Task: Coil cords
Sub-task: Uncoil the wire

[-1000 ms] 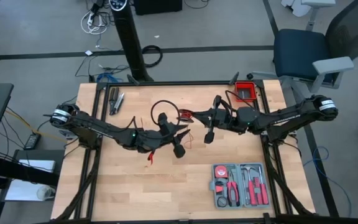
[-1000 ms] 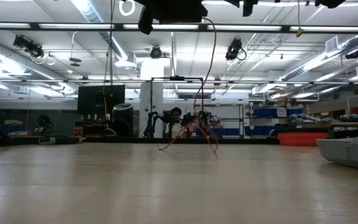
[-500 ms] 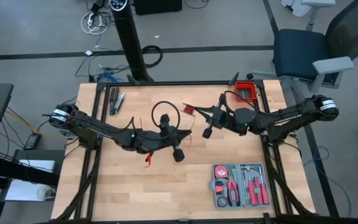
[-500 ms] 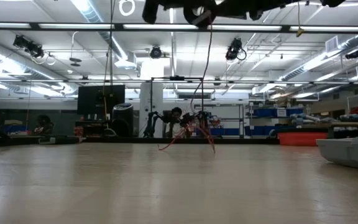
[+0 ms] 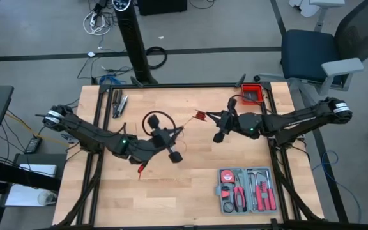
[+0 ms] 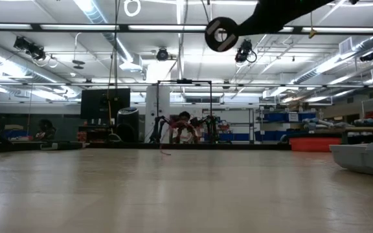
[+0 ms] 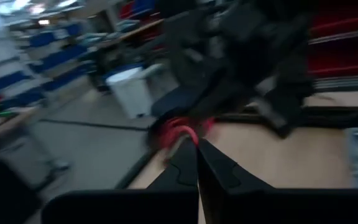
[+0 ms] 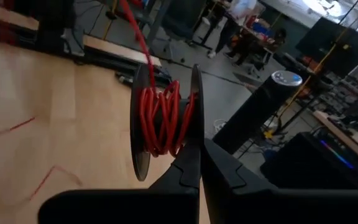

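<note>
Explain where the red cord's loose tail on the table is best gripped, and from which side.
Grip the loose tail near its free end, coming straight down from above. It looks thread-thin and lies low on the table, so fingers should straddle it crosswise. The wound red cord is with the right gripper.

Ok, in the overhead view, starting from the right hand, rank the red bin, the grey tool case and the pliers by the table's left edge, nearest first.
From the right hand:
1. Red bin, at the table's back right corner.
2. Grey tool case, front right.
3. Pliers, back left, across the table.
</note>
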Robot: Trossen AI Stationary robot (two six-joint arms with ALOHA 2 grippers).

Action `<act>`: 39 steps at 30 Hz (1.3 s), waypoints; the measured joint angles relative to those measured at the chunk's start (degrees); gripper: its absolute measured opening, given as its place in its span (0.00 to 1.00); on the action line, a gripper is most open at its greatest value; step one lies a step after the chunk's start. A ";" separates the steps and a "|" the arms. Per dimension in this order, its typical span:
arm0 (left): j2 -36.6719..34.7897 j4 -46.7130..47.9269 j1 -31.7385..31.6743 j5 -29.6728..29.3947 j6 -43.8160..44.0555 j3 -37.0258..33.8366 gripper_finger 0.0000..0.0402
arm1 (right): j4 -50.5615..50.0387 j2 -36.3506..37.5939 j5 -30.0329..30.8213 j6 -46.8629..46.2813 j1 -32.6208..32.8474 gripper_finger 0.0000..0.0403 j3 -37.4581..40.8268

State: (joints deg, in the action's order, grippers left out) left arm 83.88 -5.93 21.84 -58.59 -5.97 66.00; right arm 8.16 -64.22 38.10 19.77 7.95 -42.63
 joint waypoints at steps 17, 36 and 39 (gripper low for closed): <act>0.04 12.59 -6.09 13.79 10.90 -0.11 0.00 | -1.83 17.42 -14.28 -11.20 3.69 0.01 0.00; 3.34 4.91 -6.08 47.97 14.08 -0.13 0.00 | 9.68 6.44 -1.39 -8.16 -0.13 0.00 -0.02; 3.34 1.30 -5.17 49.91 13.04 -0.13 0.00 | 9.63 3.17 0.91 -6.44 -1.83 0.00 -0.02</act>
State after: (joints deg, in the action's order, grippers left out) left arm 87.22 -4.62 16.67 -8.69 7.07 65.87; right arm 17.79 -61.05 39.01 13.33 6.12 -42.65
